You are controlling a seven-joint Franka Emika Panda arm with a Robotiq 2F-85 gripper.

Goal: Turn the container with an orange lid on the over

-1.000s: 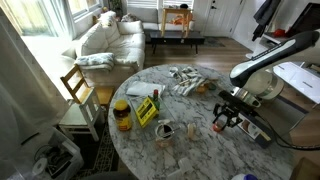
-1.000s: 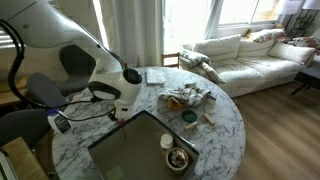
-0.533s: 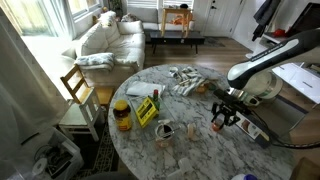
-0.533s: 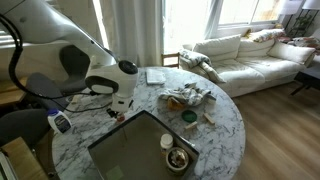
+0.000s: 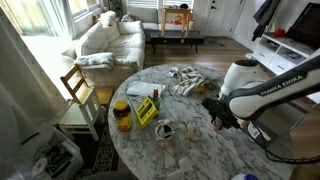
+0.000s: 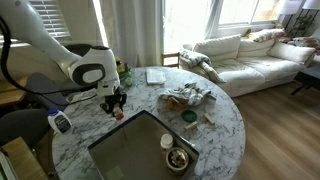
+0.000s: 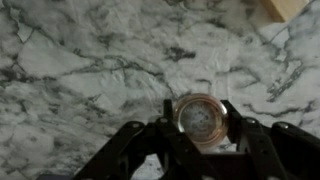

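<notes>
End effector [image 7: 198, 115] clenched on the container with an orange lid [image 7: 200, 124], held between its 2 fingers [image 7: 230, 122].

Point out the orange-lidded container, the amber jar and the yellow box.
container with an orange lid [image 7: 203, 120]: wrist view, centre of round face.
amber jar [image 5: 122, 120]: exterior view, glass body.
yellow box [image 5: 147, 110]: exterior view, front face.

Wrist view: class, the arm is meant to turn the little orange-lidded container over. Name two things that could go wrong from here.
1. The tiny round whitish container with an orange-red lid sits between the jaws; whether they grip it is unclear. Its curved wall may slip out when squeezed.
2. The white veined marble tabletop looks hard and smooth, so a dropped container might roll away.
</notes>
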